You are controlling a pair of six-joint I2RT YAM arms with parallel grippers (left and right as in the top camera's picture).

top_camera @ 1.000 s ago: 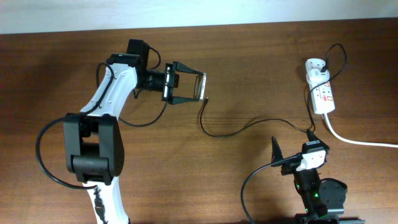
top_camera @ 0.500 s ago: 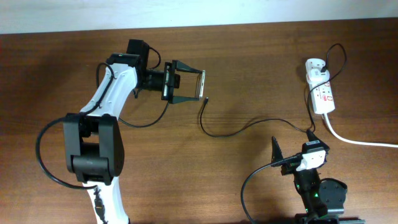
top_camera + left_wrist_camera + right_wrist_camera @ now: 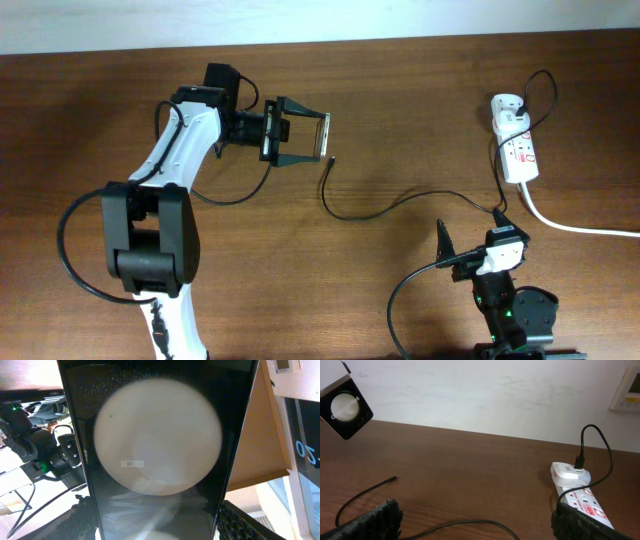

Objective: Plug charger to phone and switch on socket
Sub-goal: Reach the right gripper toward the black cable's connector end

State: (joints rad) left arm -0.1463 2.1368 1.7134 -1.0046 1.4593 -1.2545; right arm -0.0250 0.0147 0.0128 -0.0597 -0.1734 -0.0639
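My left gripper [image 3: 316, 137] is shut on the phone [image 3: 326, 141], a black smartphone held on edge above the table at the back middle. Its glossy screen [image 3: 160, 450] fills the left wrist view with a round white reflection. The phone also shows small in the right wrist view [image 3: 345, 407]. The charger's thin black cable [image 3: 380, 210] lies loose, its plug tip [image 3: 331, 158] just below the phone, not touching it. It ends in the white adapter [image 3: 506, 104], seated in the socket strip [image 3: 522, 158]. My right gripper [image 3: 472, 232] is open and empty over the cable [image 3: 465, 522].
The strip's thick white cord [image 3: 580, 228] runs off to the right edge. In the right wrist view the adapter [image 3: 570, 472] and the strip [image 3: 587, 505] lie to the right, and the plug tip [image 3: 392, 478] to the left. A white wall stands behind the table.
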